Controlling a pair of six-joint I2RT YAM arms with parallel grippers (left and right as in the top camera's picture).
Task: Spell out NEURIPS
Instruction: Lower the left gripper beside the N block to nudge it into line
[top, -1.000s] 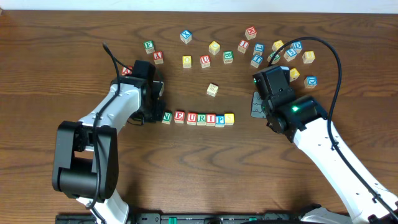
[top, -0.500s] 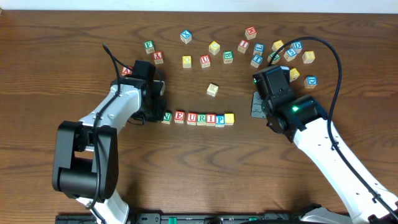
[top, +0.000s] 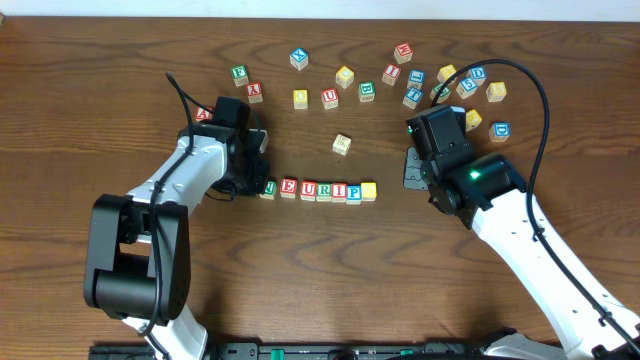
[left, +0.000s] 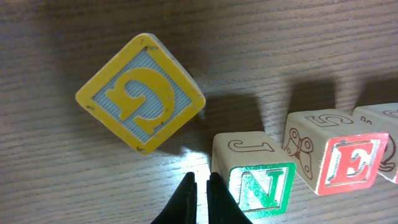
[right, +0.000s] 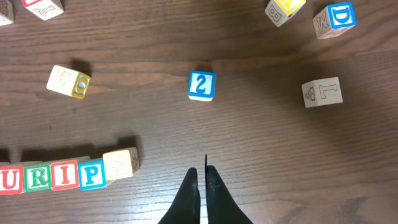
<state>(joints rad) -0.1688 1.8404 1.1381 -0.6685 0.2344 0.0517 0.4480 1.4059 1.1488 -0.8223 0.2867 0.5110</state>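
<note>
Had left tool (left: 201, 182) closed together beside the wooden green-N cube (left: 254, 177); could have skewed it by pushing sideways.

My left arm (top: 185, 172) and right arm (top: 545, 245) wear smooth white shells over black joints. The left has a bulky black motor block (top: 125, 262) at its near end. A small green light (top: 473, 178) glows on the right's black wrist housing. A thin black cable (top: 546, 105) trails along the right arm, and a shorter cable (top: 182, 98) along the left. My fingers (left: 185, 204) are slim, black and tapered.
</note>
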